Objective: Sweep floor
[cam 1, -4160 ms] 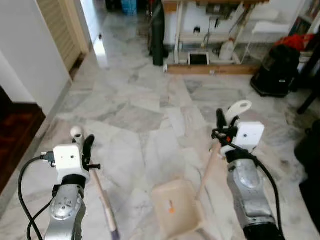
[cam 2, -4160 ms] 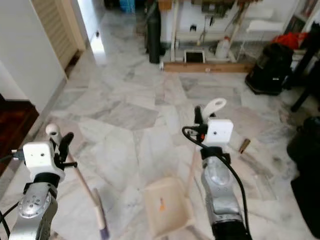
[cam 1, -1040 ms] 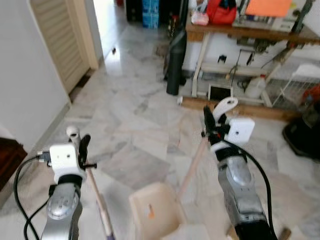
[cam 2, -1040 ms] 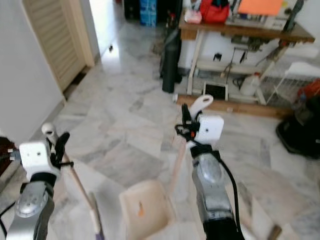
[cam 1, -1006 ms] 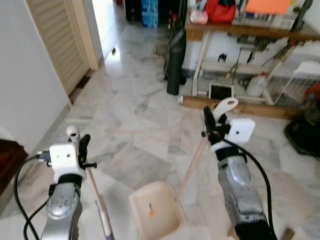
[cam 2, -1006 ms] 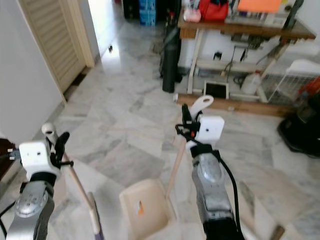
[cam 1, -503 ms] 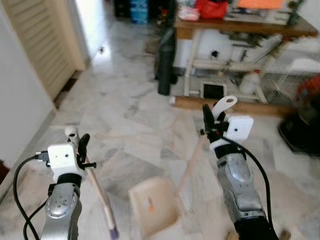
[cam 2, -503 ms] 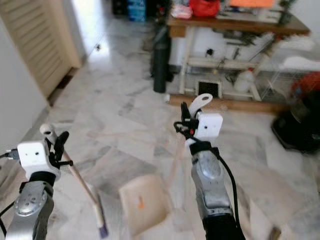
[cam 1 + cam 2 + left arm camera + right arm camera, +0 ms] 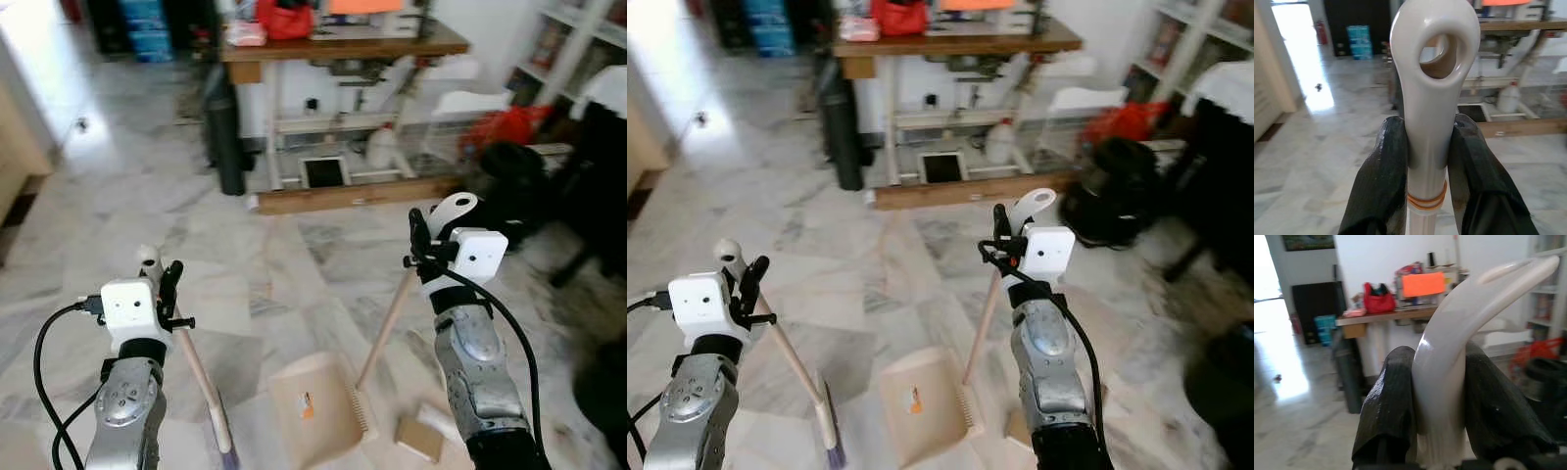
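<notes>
Broom (image 9: 201, 377): wooden stick with white looped cap, slanting down from the left claw to the floor; bristle end low near the picture's lower edge, just left of the dustpan.
Left claw (image 9: 1426, 147): both black fingers (image 9: 1382, 171) clamped tight on the broom's white cap, just under the loop hole; orange band on the stick right below the grip.
Dustpan (image 9: 921, 397): beige, flat on the marble floor between the two arms; small orange mark on its bare pan; comb-like teeth along its right edge.
Dustpan handle (image 9: 982, 328): wooden stick rising from the pan's right rear up to the right claw, tilted; topped by a curved white grip.
Right claw (image 9: 1442, 401): fingers closed on the curved white grip, one finger each side, grip pinched between them.
Arms: both raised in front of the body, left one with a black cable looping off its wrist, right one likewise.
Cardboard piece (image 9: 419, 438): small brown flat bit on the floor, just right of the dustpan, near the right arm.
Floor (image 9: 294, 255): grey-white marble slabs, glare patch far left.
Desk (image 9: 955, 44): wooden top on white legs, at the far wall; red bag (image 9: 899, 17) and an orange box on top, clutter beneath.
Under desk: white jug (image 9: 999, 142), a small dark-faced square item, a wood plank lying along the floor in front.
Black tube (image 9: 844, 122): tall, upright, beside the desk's left leg.
Right side: dark vacuum cleaner on the floor, red cloth behind it, black furniture at the edge; blurred.
</notes>
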`<state>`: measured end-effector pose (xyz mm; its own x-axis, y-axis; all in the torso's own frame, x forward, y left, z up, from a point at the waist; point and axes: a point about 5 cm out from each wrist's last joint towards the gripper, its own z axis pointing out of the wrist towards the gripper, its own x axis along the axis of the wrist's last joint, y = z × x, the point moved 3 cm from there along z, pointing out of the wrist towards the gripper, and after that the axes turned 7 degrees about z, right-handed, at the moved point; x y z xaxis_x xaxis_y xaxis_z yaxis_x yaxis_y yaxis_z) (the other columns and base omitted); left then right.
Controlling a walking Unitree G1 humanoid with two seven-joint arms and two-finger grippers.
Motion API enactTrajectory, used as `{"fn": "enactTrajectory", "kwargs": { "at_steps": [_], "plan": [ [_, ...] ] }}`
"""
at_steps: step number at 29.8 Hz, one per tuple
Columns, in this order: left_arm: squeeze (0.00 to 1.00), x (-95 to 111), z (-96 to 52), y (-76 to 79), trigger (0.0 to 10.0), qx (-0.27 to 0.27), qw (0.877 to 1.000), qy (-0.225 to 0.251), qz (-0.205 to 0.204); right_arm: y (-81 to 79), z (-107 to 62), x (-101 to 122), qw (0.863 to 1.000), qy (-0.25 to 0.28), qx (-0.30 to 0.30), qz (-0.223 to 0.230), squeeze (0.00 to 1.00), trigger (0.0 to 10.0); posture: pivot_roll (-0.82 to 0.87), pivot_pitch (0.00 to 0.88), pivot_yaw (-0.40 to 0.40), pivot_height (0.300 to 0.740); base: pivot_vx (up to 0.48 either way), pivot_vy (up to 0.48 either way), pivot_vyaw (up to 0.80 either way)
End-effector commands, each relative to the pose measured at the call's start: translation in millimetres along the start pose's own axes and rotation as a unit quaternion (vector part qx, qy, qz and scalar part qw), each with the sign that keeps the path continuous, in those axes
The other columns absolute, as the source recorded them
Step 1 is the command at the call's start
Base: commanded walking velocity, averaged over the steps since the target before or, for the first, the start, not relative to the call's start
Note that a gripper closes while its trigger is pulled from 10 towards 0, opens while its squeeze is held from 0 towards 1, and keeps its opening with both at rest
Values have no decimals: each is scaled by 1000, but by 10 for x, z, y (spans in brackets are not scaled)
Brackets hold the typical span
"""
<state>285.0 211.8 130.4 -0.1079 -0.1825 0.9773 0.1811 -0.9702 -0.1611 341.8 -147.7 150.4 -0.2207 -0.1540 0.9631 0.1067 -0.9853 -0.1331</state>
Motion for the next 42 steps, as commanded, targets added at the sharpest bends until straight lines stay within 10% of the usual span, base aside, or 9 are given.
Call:
{"fn": "enactTrajectory", "kwargs": {
  "at_steps": [1, 42],
  "plan": [
    [0, 107, 25, -10, 10000, 1, 1000, 20, 3, -19, 43, 106, 1000, 20, 2, -2, 0, 10000, -6, 56, -1, 740, 0, 0, -788],
    [0, 101, 15, 10, 10000, -5, 1000, 21, 20, -19, 32, 125, 999, 28, 6, -15, 0, 10000, -10, 54, -1, 740, 0, -23, -557]
  ]
}}
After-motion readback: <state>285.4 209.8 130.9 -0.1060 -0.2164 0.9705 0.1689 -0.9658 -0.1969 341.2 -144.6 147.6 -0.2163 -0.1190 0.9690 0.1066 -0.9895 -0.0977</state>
